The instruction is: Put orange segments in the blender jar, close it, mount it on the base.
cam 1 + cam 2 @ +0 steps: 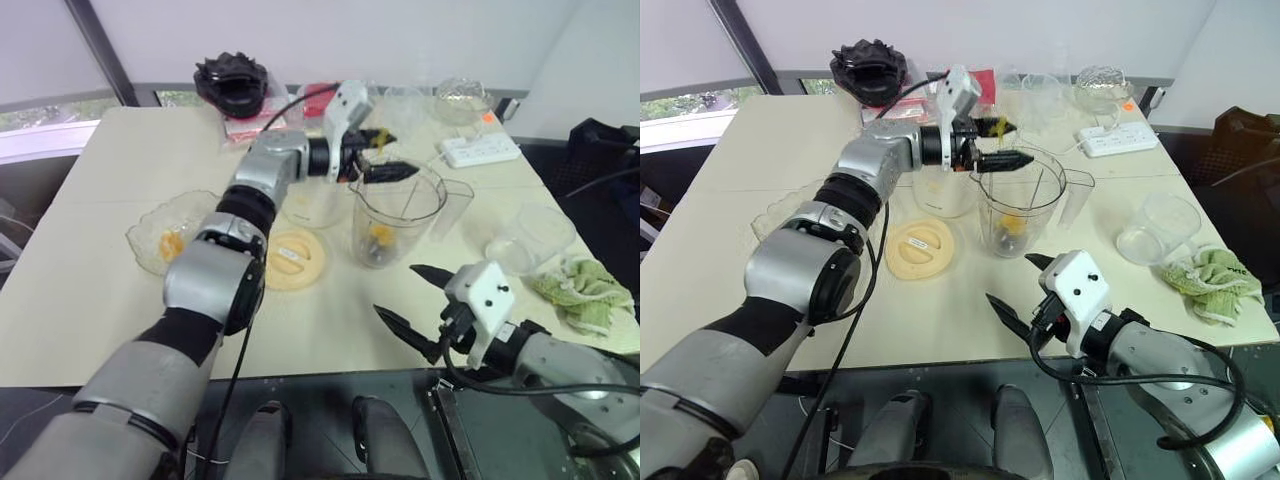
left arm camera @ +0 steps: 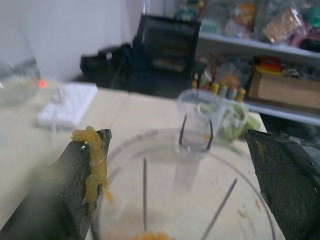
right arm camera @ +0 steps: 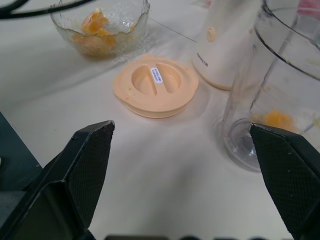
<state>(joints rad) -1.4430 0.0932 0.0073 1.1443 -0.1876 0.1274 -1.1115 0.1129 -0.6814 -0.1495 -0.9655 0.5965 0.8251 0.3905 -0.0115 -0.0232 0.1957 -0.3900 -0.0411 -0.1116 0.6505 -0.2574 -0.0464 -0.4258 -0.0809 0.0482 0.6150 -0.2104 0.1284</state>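
The left hand [image 2: 185, 190] hangs over the open mouth of the blender jar [image 2: 150, 150], its two black fingers [image 2: 280, 175] spread wide apart. Orange pulp [image 2: 95, 160] clings to the tip of one finger. An orange segment [image 2: 150, 235] lies at the jar's bottom. A white power strip [image 2: 67, 102] rests on the table [image 2: 20, 135] beyond.

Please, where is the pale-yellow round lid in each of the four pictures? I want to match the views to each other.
Left eye view: the lid lies flat on the table, between the glass bowl and the blender jar.
Right eye view: same place, beside the jar.
Left wrist view: not in it.
Right wrist view: lid in the middle, bowl behind it, jar at the right edge.
Shared landmark: the blender jar.
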